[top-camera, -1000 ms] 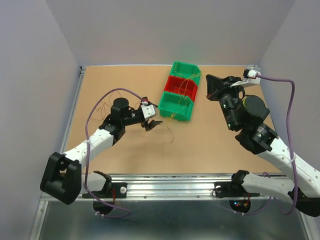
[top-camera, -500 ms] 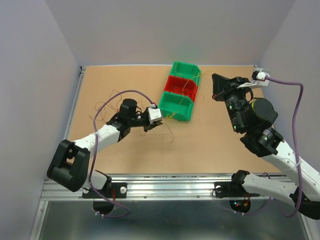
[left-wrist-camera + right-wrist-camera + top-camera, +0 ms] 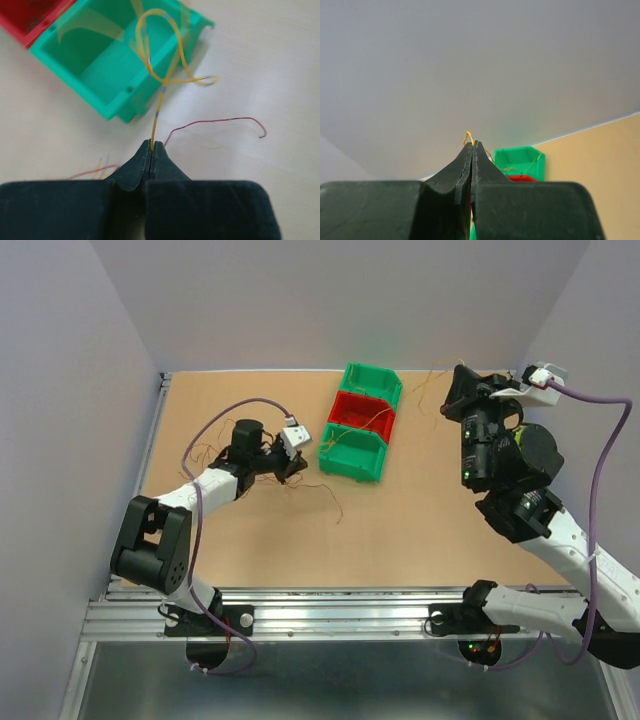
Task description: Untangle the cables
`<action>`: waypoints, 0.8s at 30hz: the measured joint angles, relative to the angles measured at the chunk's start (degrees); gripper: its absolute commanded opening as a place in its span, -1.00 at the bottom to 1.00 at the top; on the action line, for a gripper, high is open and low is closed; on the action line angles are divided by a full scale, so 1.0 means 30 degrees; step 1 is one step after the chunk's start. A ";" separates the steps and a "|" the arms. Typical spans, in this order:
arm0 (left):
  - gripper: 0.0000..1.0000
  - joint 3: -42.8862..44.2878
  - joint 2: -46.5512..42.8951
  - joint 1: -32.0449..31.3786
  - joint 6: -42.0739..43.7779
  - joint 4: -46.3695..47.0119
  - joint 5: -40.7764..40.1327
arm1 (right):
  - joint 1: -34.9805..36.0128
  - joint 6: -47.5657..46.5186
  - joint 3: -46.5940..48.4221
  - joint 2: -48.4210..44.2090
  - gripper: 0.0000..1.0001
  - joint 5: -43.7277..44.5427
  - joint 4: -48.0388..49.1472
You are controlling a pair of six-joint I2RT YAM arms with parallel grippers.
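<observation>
cables (image 3: 159,102) draped over green bin (image 3: 100,75), left claw (image 3: 151,145) and right claw (image 3: 472,145) each pinching a strand

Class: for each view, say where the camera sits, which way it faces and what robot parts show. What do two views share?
Top external: above and behind the robot, looking down on the table; left arm and right arm show.
Left wrist: on the left arm, facing the near green bin; shut left gripper shows.
Right wrist: on the right arm, facing the wall; shut right gripper shows.
Shared: both wrist views show a yellow cable at the fingertips.
</observation>
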 measured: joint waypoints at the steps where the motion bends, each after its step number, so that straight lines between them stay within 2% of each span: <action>1: -1.00 0.0095 0.0058 0.0809 -0.0415 0.0036 0.0000 | 0.0000 -0.0364 0.0000 -0.0015 -0.99 0.0357 0.0583; 7: -1.00 0.0714 0.0189 0.5457 -0.3184 0.0896 0.0678 | 0.0000 -0.2550 0.0000 -0.0197 -0.99 0.2033 0.3395; 10: -1.00 0.0714 0.0189 0.7060 -0.4313 0.1341 0.0794 | 0.0000 -0.3803 0.0000 -0.0313 -0.99 0.2747 0.4736; 13: -1.00 0.0714 0.0189 0.7985 -0.5195 0.1843 0.1137 | 0.0000 -0.4554 -0.0022 -0.0721 -0.99 0.3045 0.5588; 19: -1.00 0.0714 0.0189 0.8561 -0.5814 0.2470 0.1603 | -0.0029 -0.5887 0.0124 -0.1668 -0.99 0.2958 0.7468; 24: -1.00 0.0714 0.0189 0.8539 -0.5880 0.2637 0.2025 | -0.0372 -0.7512 0.1144 0.0933 -0.99 0.2616 0.8342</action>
